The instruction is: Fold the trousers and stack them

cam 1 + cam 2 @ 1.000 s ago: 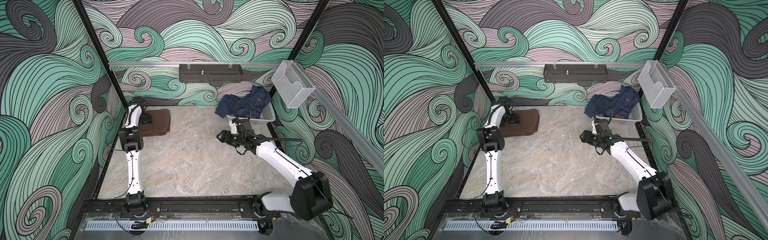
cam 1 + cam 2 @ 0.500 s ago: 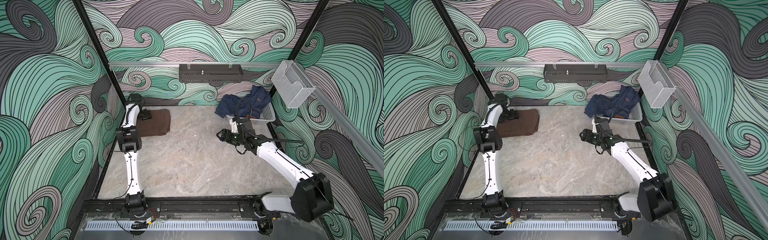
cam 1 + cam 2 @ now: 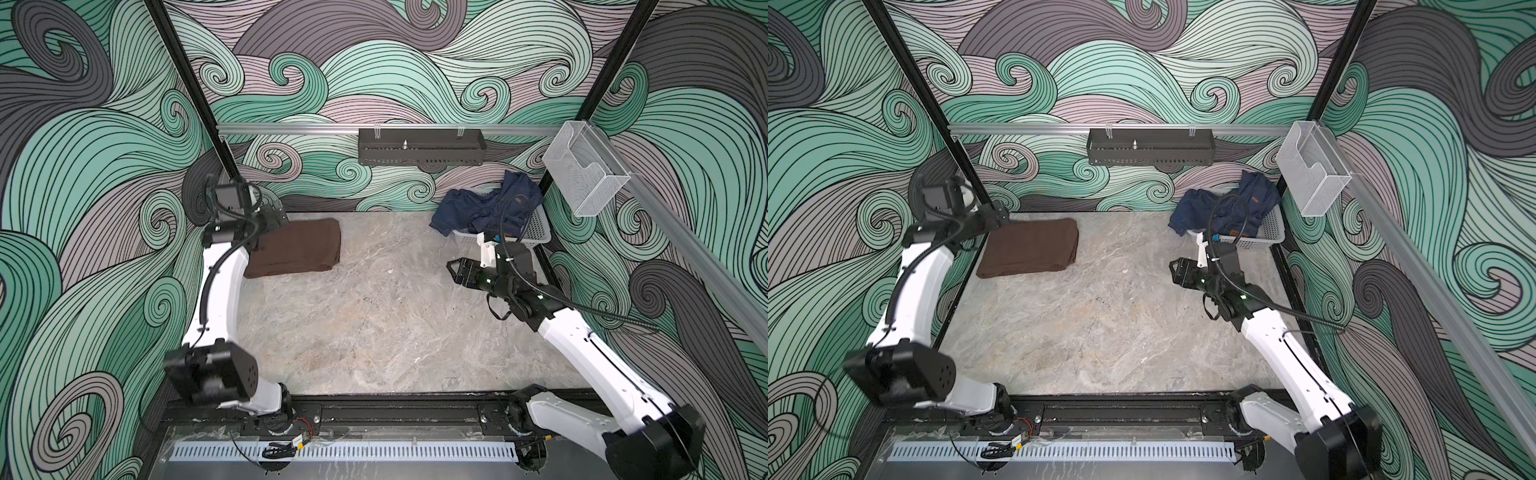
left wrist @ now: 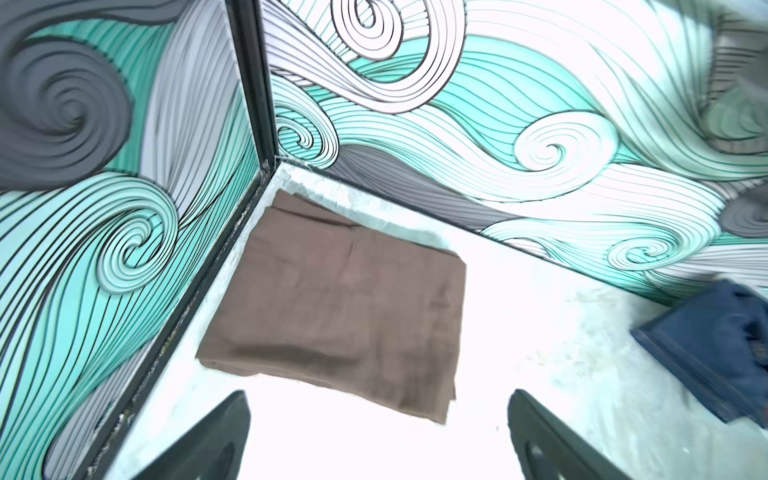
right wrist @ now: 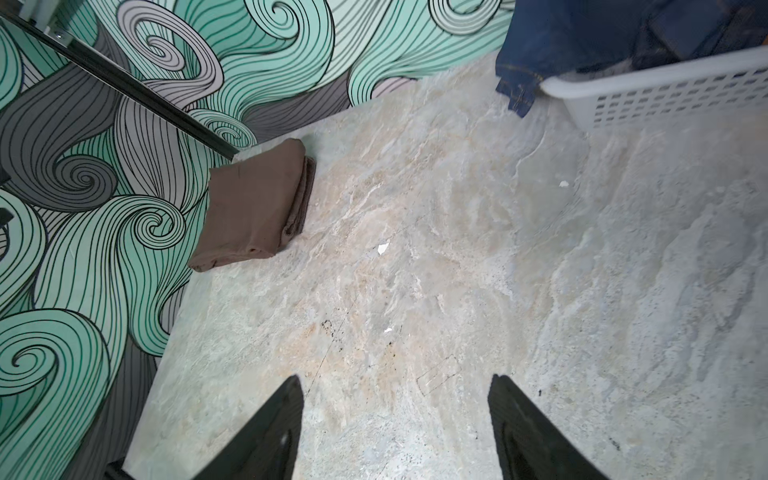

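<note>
The dark brown trousers (image 3: 297, 246) (image 3: 1030, 247) lie folded into a flat rectangle in the table's back left corner, by the wall. My left gripper (image 3: 277, 216) (image 3: 997, 216) hangs above their back left edge, raised off the cloth. In the left wrist view the trousers (image 4: 340, 299) lie beyond the left gripper (image 4: 378, 392), which is open and empty. My right gripper (image 3: 455, 270) (image 3: 1177, 268) hovers over bare table at the right, in front of the basket. It is open with nothing between its fingers (image 5: 291, 415), and the trousers (image 5: 253, 203) show far off.
A white basket (image 3: 536, 237) (image 3: 1273, 232) at the back right holds dark blue denim garments (image 3: 486, 203) that spill over its rim. A black tray (image 3: 419, 145) hangs on the back rail. A clear holder (image 3: 582, 174) juts from the right wall. Patterned walls close in on three sides.
My left gripper has lifted off the trousers and drawn back toward the corner, and its elbow has swung down toward the front. The right gripper shifted slightly right.
</note>
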### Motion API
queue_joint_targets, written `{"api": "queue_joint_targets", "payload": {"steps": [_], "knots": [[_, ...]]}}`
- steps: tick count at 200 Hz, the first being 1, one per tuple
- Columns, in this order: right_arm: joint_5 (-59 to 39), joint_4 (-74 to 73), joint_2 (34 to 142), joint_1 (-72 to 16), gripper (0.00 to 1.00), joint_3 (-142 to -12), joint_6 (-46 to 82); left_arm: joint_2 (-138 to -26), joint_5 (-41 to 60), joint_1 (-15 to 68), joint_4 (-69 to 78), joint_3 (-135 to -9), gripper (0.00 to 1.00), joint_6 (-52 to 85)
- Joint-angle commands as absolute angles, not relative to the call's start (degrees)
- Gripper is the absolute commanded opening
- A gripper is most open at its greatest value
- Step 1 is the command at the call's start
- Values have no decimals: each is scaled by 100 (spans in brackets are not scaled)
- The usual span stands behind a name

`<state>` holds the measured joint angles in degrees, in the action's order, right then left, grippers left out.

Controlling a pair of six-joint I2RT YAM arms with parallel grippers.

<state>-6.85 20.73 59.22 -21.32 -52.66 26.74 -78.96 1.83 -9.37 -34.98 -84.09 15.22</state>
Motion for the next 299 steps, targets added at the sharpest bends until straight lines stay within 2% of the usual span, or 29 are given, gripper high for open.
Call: {"api": "queue_joint_targets", "payload": {"steps": [1, 29, 48, 68, 84, 125, 142, 171, 194, 224, 238, 251, 265, 284, 299], "knots": [[-176, 1768, 5349, -2172, 71, -4699, 2103, -6999, 209, -976, -3030, -7197, 99, 1824], [403, 157, 4341, -2181, 73, -3320, 1260, -5609, 72, -975, -2111, -5531, 99, 1763], [1056, -853, 4079, -2174, 75, -2582, 738, -5396, -41, -967, -1961, -5059, 99, 1861], [1739, -1186, 4388, -2114, 79, -2421, 282, -5457, -304, -966, -1944, -4774, 99, 2312], [2125, -1221, 4802, -1933, 81, -2501, 132, -5451, -493, -967, -1372, -4288, 99, 2566], [2534, -2325, 5763, -1307, 87, -2202, 271, -5636, -1639, -954, -80, -3221, 95, 3099], [2498, -2727, 6243, -1060, 99, -2104, 510, -5845, -2048, -956, 238, -3001, 95, 3083], [2291, -3565, 7030, -812, 99, -2036, 506, -6274, -2792, -965, 635, -2837, 95, 2940], [2190, -4256, 7636, -654, 99, -2001, 285, -6721, -2866, -967, 1223, -2747, 95, 2795], [1617, -4994, 8052, -287, 99, -1854, 239, -7346, -2625, -958, 2084, -2595, 95, 2433], [1388, -5793, 8433, -158, 99, -1677, 286, -7476, -2442, -958, 2561, -2473, 95, 2206], [1192, -5530, 8531, -133, 99, -1768, 259, -7568, -2191, -966, 3243, -2255, 96, 2011], [1136, -6171, 8917, -123, 99, -1728, 208, -7811, -1934, -943, 3623, -2222, 96, 1796], [1050, -5328, 8678, -115, 99, -1947, 220, -7871, -1461, -890, 3661, -2259, 96, 1461], [961, -5496, 8845, -123, 100, -2010, 153, -7958, -1242, -800, 3757, -2289, 96, 1237]]}}
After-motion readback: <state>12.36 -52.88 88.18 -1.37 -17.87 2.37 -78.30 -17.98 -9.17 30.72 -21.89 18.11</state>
